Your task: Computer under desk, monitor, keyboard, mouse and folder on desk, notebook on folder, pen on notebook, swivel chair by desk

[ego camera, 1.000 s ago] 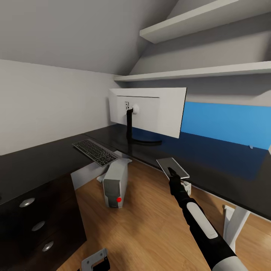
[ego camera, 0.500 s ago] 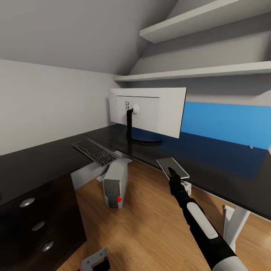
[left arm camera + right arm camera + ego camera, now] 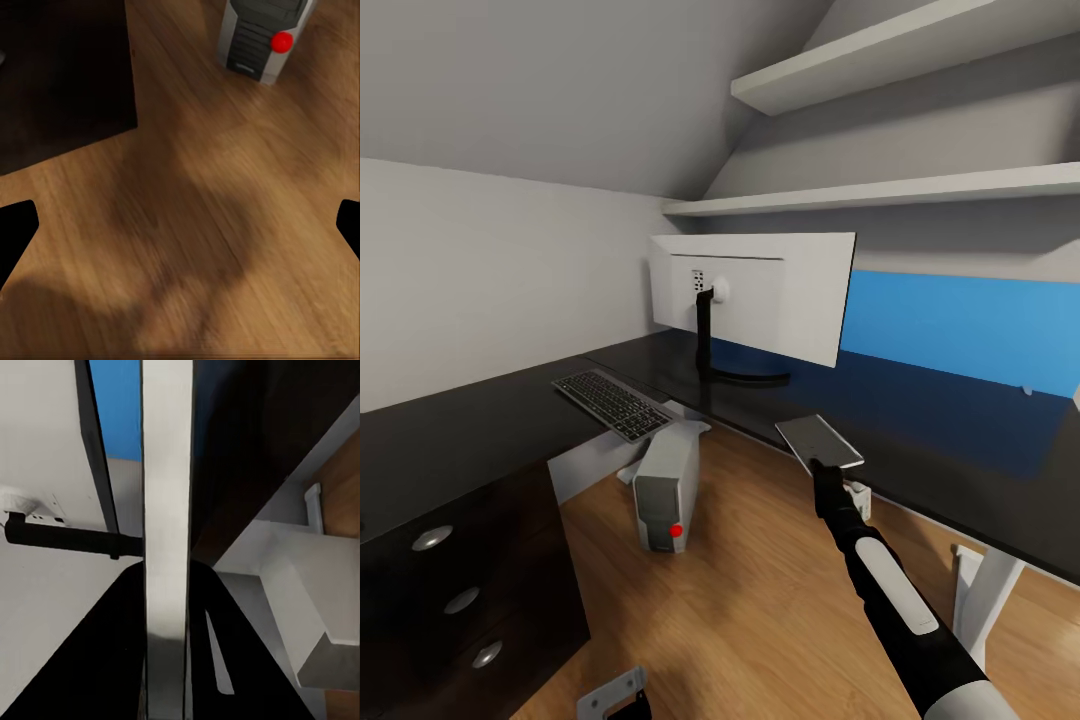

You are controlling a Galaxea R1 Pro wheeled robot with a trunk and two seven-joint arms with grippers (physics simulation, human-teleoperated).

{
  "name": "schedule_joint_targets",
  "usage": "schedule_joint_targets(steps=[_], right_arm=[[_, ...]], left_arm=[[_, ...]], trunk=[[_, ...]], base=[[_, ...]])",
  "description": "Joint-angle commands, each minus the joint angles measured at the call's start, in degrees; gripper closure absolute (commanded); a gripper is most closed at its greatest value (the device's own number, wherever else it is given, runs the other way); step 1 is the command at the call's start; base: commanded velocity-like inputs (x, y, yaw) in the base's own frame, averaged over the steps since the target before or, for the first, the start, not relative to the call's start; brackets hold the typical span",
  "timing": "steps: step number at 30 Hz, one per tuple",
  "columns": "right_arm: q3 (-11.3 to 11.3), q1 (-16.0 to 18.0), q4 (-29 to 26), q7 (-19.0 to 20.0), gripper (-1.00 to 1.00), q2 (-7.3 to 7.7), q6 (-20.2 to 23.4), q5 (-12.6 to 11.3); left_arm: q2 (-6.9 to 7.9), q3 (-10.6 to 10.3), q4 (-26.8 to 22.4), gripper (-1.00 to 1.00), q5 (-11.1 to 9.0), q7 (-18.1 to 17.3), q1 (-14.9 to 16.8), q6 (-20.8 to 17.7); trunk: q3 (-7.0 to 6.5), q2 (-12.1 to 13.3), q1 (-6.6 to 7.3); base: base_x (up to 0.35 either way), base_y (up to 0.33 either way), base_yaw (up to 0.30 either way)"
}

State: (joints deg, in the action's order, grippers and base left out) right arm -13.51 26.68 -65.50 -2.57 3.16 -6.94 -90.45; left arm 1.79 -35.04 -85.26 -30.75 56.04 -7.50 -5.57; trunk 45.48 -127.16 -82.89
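A thin light-grey notebook [image 3: 818, 441] hangs over the front edge of the glossy black desk [image 3: 920, 440], and my right gripper [image 3: 821, 465] is shut on its near end. In the right wrist view the notebook [image 3: 166, 495] shows edge-on between the dark fingers [image 3: 112, 660]. The monitor [image 3: 760, 292] stands on the desk with its white back toward me. Left of it lies the keyboard [image 3: 610, 403]. The silver computer [image 3: 665, 487] with its red button stands on the floor under the desk, also seen as the computer [image 3: 259, 37]. My left gripper [image 3: 180, 229] is open over bare floor.
A bright-blue flat panel [image 3: 970, 325] stands at the desk's back behind the monitor; I cannot tell whether it is the folder. The black drawer unit [image 3: 455, 590] is at the left, a white desk leg [image 3: 985, 590] at the right, and white shelves [image 3: 900, 190] above.
The notebook has tipped slightly and my right gripper now sits nearer its near end. The left gripper has sunk a little toward the bottom of the head view.
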Motion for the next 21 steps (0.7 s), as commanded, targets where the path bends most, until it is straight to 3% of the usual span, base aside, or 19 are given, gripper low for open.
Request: schedule_joint_targets(steps=[1,17,21], right_arm=[[-0.3,0.0,-0.1,-0.3,1.00,0.09,-0.5,-0.7],[-0.3,0.0,-0.1,-0.2,1.00,0.01,-0.6,-0.7],[-0.3,0.0,0.0,-0.2,1.00,0.01,-0.6,-0.7]], left_arm=[[0.02,-0.1,0.1,-1.00,0.0,0.3,0.0,-0.5],[-0.03,-0.1,0.5,-1.00,0.2,0.4,0.0,-0.4],[-0.03,-0.1,0.5,-1.00,0.1,0.5,0.0,-0.4]], trunk=[[0.05,0.0,0.00],[0.05,0.0,0.00],[-0.67,1.6,0.88]], base=[[0.000,0.000,0.000],[0.000,0.000,0.000],[0.000,0.000,0.000]])
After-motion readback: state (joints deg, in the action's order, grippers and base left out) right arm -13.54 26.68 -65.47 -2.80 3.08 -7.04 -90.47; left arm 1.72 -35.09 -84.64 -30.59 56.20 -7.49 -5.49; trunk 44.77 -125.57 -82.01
